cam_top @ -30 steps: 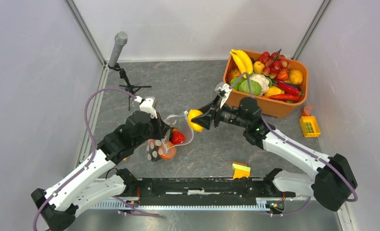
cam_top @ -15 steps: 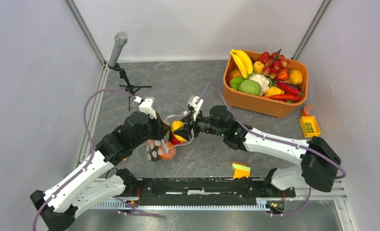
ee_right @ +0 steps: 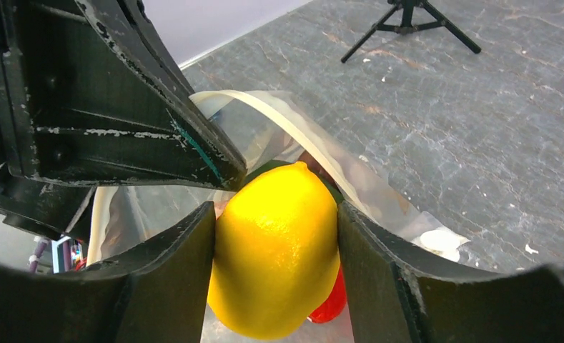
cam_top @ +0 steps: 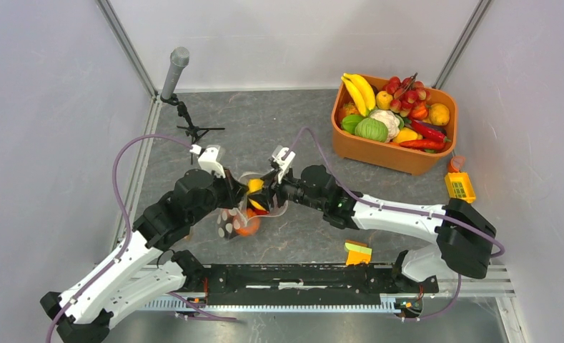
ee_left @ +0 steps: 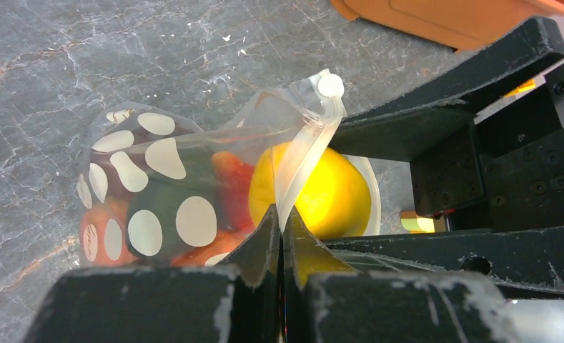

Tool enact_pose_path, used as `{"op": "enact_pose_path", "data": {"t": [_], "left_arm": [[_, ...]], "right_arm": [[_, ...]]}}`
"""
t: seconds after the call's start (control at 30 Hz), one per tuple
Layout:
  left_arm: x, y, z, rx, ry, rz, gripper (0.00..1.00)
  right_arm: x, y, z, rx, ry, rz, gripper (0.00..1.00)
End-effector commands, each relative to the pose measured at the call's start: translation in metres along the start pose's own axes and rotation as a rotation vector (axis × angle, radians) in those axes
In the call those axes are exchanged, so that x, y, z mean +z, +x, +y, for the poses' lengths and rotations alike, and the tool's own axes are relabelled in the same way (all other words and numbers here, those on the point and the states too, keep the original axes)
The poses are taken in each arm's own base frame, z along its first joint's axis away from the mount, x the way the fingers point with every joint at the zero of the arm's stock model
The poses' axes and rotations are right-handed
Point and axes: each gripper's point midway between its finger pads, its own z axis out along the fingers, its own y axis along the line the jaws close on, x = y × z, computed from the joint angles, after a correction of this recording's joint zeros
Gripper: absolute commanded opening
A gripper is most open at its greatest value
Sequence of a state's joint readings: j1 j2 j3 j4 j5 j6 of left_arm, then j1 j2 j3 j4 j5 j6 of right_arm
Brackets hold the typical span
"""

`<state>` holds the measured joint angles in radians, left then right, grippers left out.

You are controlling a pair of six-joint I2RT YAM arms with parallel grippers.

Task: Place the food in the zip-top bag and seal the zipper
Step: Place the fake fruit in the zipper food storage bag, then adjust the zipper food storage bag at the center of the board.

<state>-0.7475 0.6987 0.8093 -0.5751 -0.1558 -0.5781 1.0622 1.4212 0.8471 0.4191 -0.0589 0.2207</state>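
Note:
The clear polka-dot zip-top bag (cam_top: 234,219) lies mid-table with its mouth held open. It also shows in the left wrist view (ee_left: 150,186). My left gripper (ee_left: 282,218) is shut on the bag's white zipper strip (ee_left: 300,168) at the mouth. My right gripper (ee_right: 275,236) is shut on a yellow lemon (ee_right: 275,257) and holds it in the bag's mouth, against the left fingers. The lemon shows behind the strip in the left wrist view (ee_left: 329,193) and from above (cam_top: 254,186). Red (ee_right: 329,304), orange (cam_top: 247,227) and green (ee_left: 157,214) food sits inside the bag.
An orange tub (cam_top: 393,153) full of toy fruit stands at the back right. A small black tripod with a grey microphone (cam_top: 179,64) stands at the back left. A yellow crate (cam_top: 459,187) sits at the right edge, a small yellow-green block (cam_top: 357,252) near the front.
My right gripper has carried the lemon leftward from just right of the bag's mouth into it. My left gripper has kept its hold on the zipper strip, shifting slightly.

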Motion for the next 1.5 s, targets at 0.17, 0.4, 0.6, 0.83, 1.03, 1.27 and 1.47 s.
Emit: {"op": "enact_pose_path", "data": {"t": [0.17,0.4,0.6,0.83,1.03,1.27,1.47], "left_arm": [[-0.012,-0.028,-0.009,-0.064,0.02,-0.103,0.02],[-0.013,-0.027,-0.002,-0.062,-0.006,-0.108,0.02],[-0.014,-0.028,-0.003,-0.062,-0.006,-0.111,0.02],[-0.011,-0.03,-0.001,-0.035,-0.03,-0.103,0.02],[-0.009,-0.026,-0.001,-0.042,-0.026,-0.088,0.02],[-0.008,-0.026,-0.002,-0.046,-0.022,-0.087,0.02],[-0.002,-0.02,-0.01,-0.024,0.014,-0.047,0.02]], "right_arm": [[-0.001,-0.036,0.048,-0.018,-0.255,-0.076,0.88],[-0.046,-0.087,0.046,-0.127,-0.212,-0.203,0.89],[-0.077,-0.082,-0.047,-0.096,0.287,-0.202,0.78],[-0.05,-0.021,-0.049,0.102,0.147,-0.005,0.73],[-0.038,0.004,-0.038,0.137,0.065,0.046,0.73],[-0.035,0.027,-0.051,0.145,0.133,0.106,0.52],[-0.043,0.028,-0.052,0.189,0.155,0.095,0.09]]}}
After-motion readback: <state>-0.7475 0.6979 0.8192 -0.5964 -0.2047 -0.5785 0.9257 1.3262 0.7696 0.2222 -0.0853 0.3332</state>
